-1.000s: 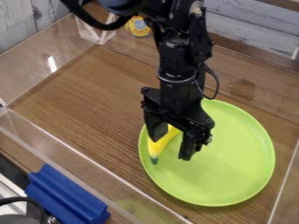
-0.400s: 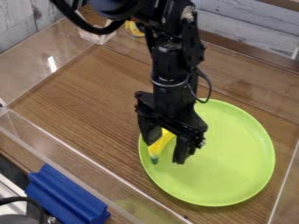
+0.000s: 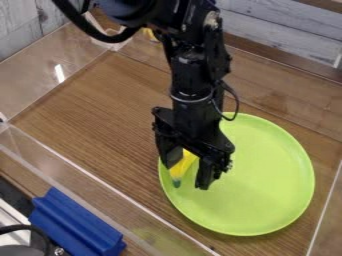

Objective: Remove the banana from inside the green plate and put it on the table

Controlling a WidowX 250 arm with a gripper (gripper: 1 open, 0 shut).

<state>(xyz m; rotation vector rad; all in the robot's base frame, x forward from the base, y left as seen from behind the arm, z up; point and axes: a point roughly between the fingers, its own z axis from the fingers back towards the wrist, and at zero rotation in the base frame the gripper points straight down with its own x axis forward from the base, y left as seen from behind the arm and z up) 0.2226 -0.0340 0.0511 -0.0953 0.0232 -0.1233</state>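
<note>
The yellow banana [image 3: 182,167] lies in the left part of the large green plate [image 3: 274,185], its dark tip pointing toward the plate's near-left rim. My gripper [image 3: 187,174] points straight down over it. Its black fingers [image 3: 210,172] stand open on either side of the banana, low in the plate. The fingers hide the banana's upper part, and I cannot tell whether they touch it. The plate rests on the brown wooden table [image 3: 107,110].
Clear acrylic walls [image 3: 40,150] run along the table's edges. A blue block [image 3: 74,225] sits at the near-left corner outside the wall. A small yellow object [image 3: 158,32] lies at the back behind the arm.
</note>
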